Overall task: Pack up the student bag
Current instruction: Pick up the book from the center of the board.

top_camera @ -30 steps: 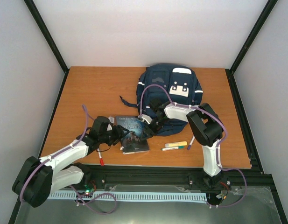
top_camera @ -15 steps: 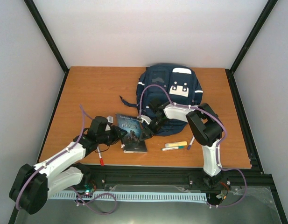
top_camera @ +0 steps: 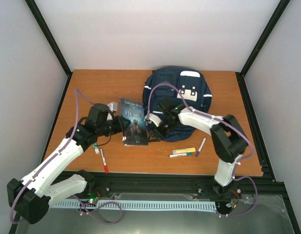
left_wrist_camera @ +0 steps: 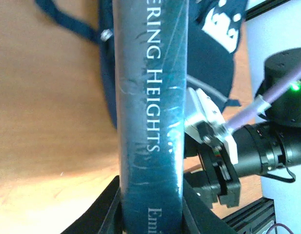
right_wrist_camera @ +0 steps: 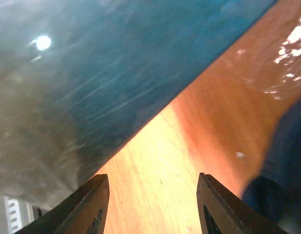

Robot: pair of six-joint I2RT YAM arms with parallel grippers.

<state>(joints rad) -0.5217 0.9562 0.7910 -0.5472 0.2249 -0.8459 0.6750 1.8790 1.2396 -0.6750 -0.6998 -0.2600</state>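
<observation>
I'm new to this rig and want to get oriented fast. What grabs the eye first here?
The dark teal paperback book stands out in the middle of the wooden table, its spine clamped in the left pincer. Behind it, at the far edge, lies the large navy blue fabric backpack with white patches. The right pincer hovers open over the bare wood beside the book.

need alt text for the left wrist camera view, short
A dark teal book, its spine reading "ering Heights", fills the centre, clamped at the bottom edge by the left gripper. Behind it lie the wooden table and the navy student bag, with the right arm and its purple cable at the right.
</observation>
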